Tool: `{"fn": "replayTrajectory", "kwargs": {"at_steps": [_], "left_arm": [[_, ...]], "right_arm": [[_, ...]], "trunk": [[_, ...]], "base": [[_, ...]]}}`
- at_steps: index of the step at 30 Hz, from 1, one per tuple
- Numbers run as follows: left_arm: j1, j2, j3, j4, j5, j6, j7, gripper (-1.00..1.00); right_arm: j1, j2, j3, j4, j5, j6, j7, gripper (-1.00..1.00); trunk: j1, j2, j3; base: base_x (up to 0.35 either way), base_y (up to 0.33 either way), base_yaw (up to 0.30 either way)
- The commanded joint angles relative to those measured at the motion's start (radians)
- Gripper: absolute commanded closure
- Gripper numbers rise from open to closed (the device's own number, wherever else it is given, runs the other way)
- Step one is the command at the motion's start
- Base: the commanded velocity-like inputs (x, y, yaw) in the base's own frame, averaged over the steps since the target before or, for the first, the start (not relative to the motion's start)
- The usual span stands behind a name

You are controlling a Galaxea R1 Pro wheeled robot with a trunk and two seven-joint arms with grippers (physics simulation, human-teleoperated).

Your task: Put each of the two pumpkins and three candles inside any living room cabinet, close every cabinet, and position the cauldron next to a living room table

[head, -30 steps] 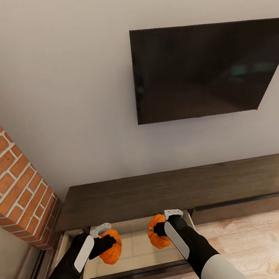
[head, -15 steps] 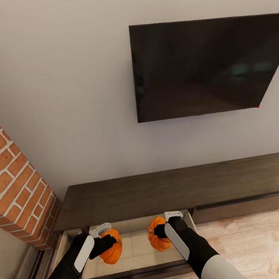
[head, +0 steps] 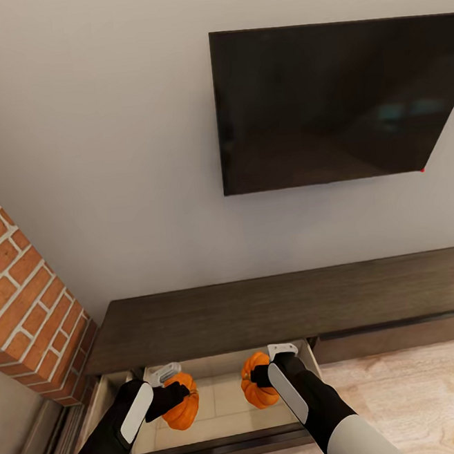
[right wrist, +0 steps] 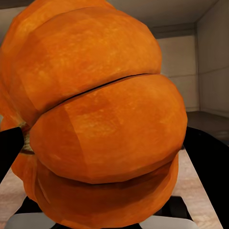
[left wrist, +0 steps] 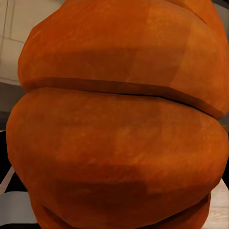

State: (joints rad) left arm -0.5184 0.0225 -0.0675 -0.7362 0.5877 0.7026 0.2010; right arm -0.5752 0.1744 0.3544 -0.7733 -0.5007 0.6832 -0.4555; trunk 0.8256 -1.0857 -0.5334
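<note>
Directly below both grippers, the pale wood interior of the open drawer (head: 219,401) of the long dark brown wood cabinet (head: 276,305) is waiting. One round ribbed orange pumpkin (head: 182,406) is clamped in the left gripper (head: 175,392), the other orange pumpkin (head: 258,383) in the right gripper (head: 263,374). Both are held over the drawer floor, side by side and apart; a straight drop downward is what release seems to call for.

Ahead of me I see a plain grey wall (head: 110,162) with a dark flat-screen television (head: 333,102) mounted on it. A red brick column (head: 22,302) stands at left, pale wood floor (head: 424,395) at right.
</note>
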Motion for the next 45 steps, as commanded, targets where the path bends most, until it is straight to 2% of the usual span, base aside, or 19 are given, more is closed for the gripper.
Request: {"fn": "replayTrajectory", "kwargs": {"at_steps": [1, 18, 40, 45], "left_arm": [[0.000, 0.000, 0.000, 0.000, 0.000, 0.000, 0.000, 1.00], [0.000, 0.000, 0.000, 0.000, 0.001, 0.000, -0.007, 1.00], [0.000, 0.000, 0.000, -0.001, 0.006, 0.000, -0.008, 1.00], [0.000, 0.000, 0.000, 0.000, 0.007, 0.000, -0.008, 1.00]], "right_arm": [[0.000, 0.000, 0.000, 0.000, -0.001, -0.001, 0.001, 1.00], [0.000, 0.000, 0.000, 0.000, 0.002, -0.004, 0.001, 1.00], [0.000, 0.000, 0.000, 0.000, 0.003, -0.001, 0.000, 1.00], [0.000, 0.000, 0.000, 0.000, 0.003, -0.001, 0.000, 1.00]], "trunk": [[0.004, -0.007, -0.003], [0.069, -0.126, -0.056], [0.069, -0.126, -0.056], [0.088, -0.161, -0.072]], "base": [[0.000, 0.000, 0.000], [0.000, 0.000, 0.000], [0.052, 0.000, 0.000], [0.002, 0.000, 0.000]]}}
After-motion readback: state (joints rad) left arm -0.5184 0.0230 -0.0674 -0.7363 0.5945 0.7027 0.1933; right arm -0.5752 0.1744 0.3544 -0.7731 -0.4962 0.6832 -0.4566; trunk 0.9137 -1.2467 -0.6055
